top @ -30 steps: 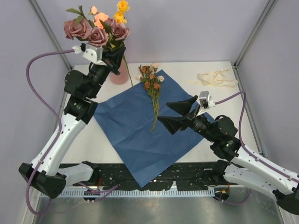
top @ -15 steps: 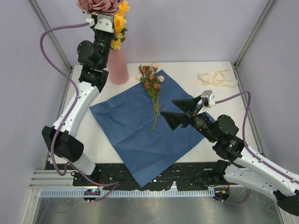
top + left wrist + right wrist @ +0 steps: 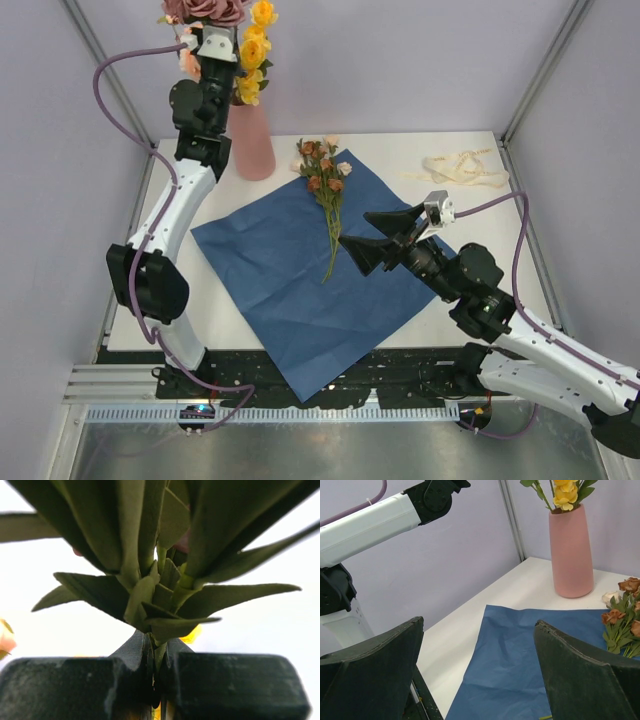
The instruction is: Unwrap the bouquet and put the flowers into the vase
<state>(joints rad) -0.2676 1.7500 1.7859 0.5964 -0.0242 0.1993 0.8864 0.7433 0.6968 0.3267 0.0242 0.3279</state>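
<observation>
Left gripper (image 3: pixel 208 30) is raised high at the back-left, pointing up. In the wrist view its dark, grainy pads (image 3: pixel 75 685) are pressed together on a thin bundle of green stems, and flat, matte, pointed leaves fan out just above the jaws. Mauve roses (image 3: pixel 205 8) top that bundle. Their layered, cloth-like petals are partly cut off by the upper edge of the overhead view, and they sit above and slightly left of the vase mouth, not inside it. Vase (image 3: pixel 252 140) is a salmon-pink, smooth, matte cylinder with a slight taper. It stands upright on the white table (image 3: pixel 400 150) just beyond the back-left edge of the paper. Yellow blooms (image 3: pixel 255 50), ruffled and on green stems, stand in it. Blue paper (image 3: pixel 300 290) is a square sheet turned like a diamond, lying open and flat with faint creases, and its near corner hangs over the front table edge. Rust-brown sprigs (image 3: pixel 325 180) lie on the rear part of the sheet, small papery buds toward the back and thin stems trailing forward. Right gripper (image 3: pixel 357 230) is held well up over the right side of the paper. Its broad, dark, wedge-shaped fingers are spread wide with nothing between them, and the tips are well above the sprig stems, not touching them. Cream ribbon (image 3: pixel 460 168) lies as a loose, crinkled heap on bare table at the back right, off the paper.
</observation>
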